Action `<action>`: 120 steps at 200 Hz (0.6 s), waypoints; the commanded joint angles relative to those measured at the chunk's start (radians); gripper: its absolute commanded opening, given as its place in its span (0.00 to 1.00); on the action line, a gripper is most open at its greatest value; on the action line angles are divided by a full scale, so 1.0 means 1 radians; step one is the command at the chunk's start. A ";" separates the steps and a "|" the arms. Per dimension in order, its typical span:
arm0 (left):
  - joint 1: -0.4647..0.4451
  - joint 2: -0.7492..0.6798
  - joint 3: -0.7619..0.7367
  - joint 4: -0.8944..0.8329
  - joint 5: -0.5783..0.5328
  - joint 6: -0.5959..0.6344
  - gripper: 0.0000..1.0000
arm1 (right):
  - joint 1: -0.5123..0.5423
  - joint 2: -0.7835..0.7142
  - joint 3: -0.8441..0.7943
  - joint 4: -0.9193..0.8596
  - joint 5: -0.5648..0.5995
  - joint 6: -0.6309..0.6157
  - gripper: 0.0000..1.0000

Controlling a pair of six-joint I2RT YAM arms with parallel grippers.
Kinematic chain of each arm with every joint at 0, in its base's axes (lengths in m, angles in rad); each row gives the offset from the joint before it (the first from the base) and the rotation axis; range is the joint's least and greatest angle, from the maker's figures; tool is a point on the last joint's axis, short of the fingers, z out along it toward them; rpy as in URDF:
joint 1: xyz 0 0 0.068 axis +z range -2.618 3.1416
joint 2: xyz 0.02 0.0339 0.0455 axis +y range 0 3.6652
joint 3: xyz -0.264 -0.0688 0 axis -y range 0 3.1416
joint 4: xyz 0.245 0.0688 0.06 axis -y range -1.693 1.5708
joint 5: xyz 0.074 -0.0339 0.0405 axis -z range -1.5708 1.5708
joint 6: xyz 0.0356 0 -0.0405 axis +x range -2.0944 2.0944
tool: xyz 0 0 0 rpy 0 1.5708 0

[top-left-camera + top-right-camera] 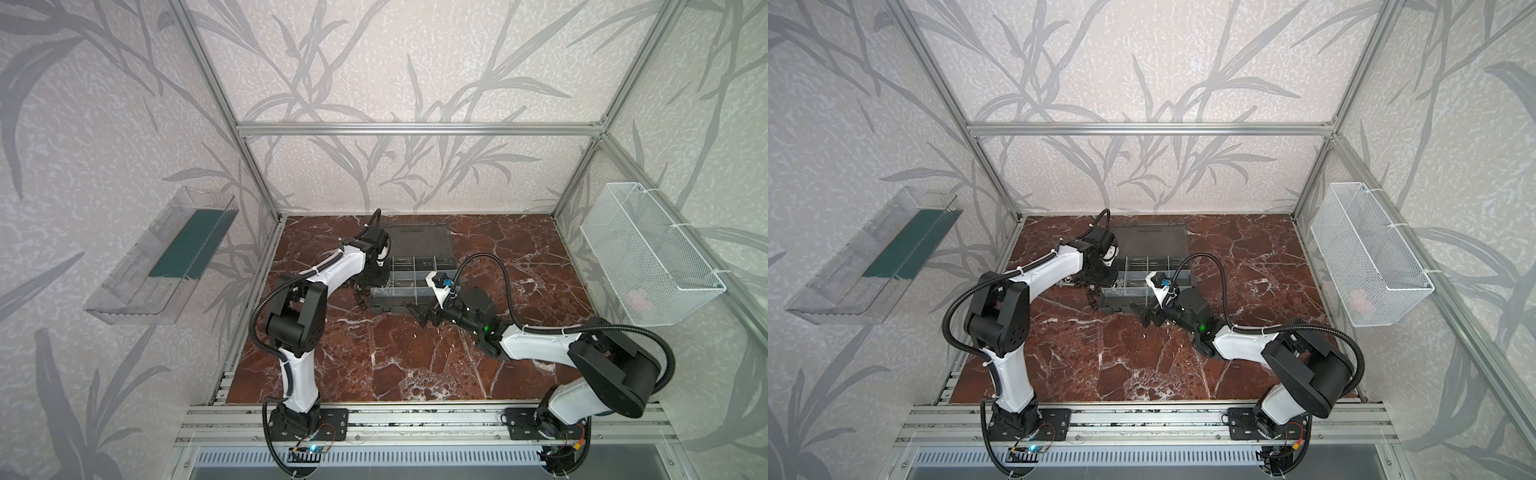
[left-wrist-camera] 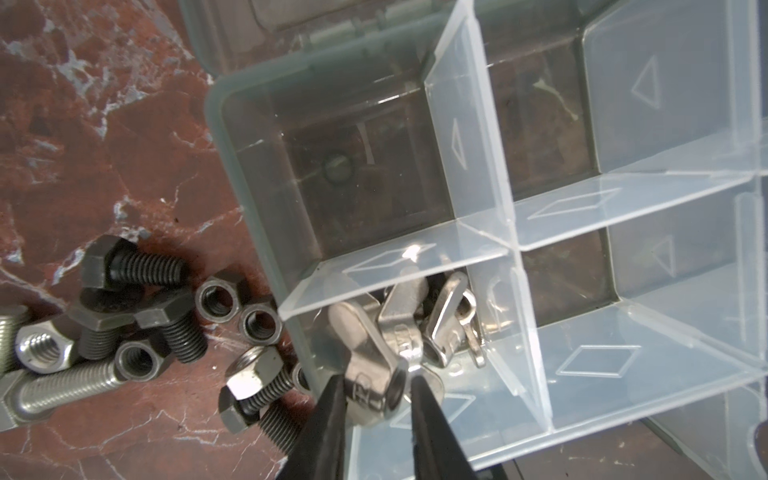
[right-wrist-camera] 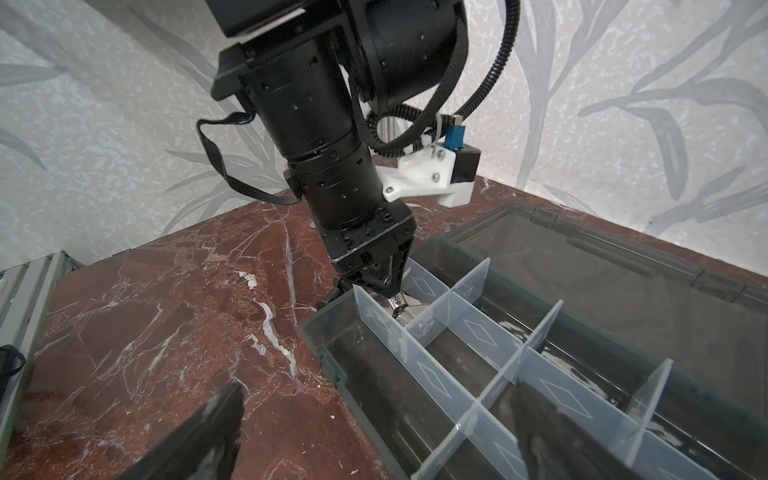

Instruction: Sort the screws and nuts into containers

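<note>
In the left wrist view my left gripper [image 2: 374, 384] has its black fingers just apart on either side of a silver wing-shaped nut [image 2: 370, 353], inside the left end compartment of the grey organizer case's middle row. More silver nuts [image 2: 444, 324] lie in that compartment. Beside the case, loose black screws [image 2: 137, 270], black nuts [image 2: 216, 299] and a silver screw [image 2: 62, 388] lie on the marble; this pile [image 1: 359, 291] shows in a top view. My right gripper [image 3: 380, 432] is open wide and empty, raised beside the case's near wall [image 3: 328, 353].
The case's lid [image 1: 419, 241] lies open flat behind the compartments. A clear tray [image 1: 158, 257] hangs on the left wall and a white mesh basket [image 1: 648, 257] on the right wall. Aluminium rails [image 1: 415, 415] run along the table's front edge.
</note>
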State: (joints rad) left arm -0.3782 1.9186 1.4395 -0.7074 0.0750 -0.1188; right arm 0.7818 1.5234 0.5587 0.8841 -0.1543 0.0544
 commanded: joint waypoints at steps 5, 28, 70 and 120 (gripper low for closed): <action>-0.008 -0.008 0.029 -0.022 -0.028 0.022 0.30 | 0.007 -0.007 0.024 -0.004 0.004 -0.005 0.99; -0.008 -0.048 0.002 0.013 -0.041 0.019 0.36 | 0.006 -0.003 0.025 -0.005 0.003 -0.005 0.99; -0.007 -0.099 -0.031 0.055 -0.052 0.015 0.47 | 0.007 -0.002 0.026 -0.005 0.004 -0.004 0.99; -0.005 -0.158 -0.071 0.104 -0.106 -0.004 0.51 | 0.008 -0.002 0.027 -0.006 0.002 -0.004 0.99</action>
State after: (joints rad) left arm -0.3824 1.8187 1.3949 -0.6342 0.0196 -0.1143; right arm 0.7818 1.5234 0.5587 0.8837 -0.1547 0.0544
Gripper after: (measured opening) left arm 0.500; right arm 0.991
